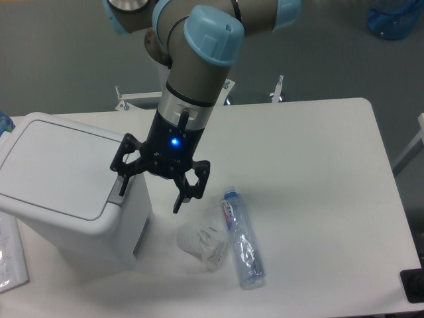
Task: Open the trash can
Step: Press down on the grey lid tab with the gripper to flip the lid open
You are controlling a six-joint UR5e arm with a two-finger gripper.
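Observation:
The trash can [66, 192] is a large white boxy bin at the left of the table, its flat lid down and closed. A grey latch tab [118, 189] shows at the lid's right edge. My gripper [151, 197] hangs open beside the bin's right side, fingers pointing down. Its left finger [123, 184] is right at the latch tab, partly covering it. Nothing is held between the fingers.
A clear plastic bottle [242, 237] lies on the table right of the gripper. A crumpled white wrapper [201, 242] lies next to it. Papers [10, 255] sit at the left edge. The table's front edge is close below the bottle.

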